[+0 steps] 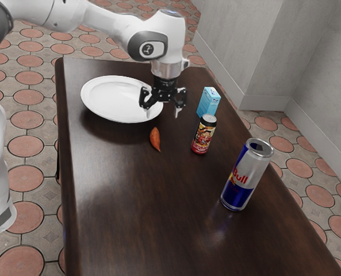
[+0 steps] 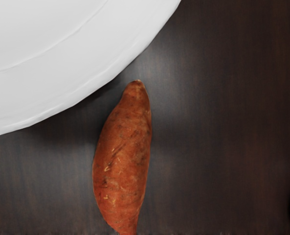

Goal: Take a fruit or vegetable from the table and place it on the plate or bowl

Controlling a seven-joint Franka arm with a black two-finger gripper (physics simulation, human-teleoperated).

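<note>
Sweet potato (image 1: 155,138) lies on the desk (image 1: 158,218) just beside the near rim of the white plate (image 1: 110,95); I hold the jaws open and empty above it, presumably to straddle its narrow width.

Orange sweet potato (image 1: 155,138) lying flat, just beside white plate (image 1: 110,98)
</note>
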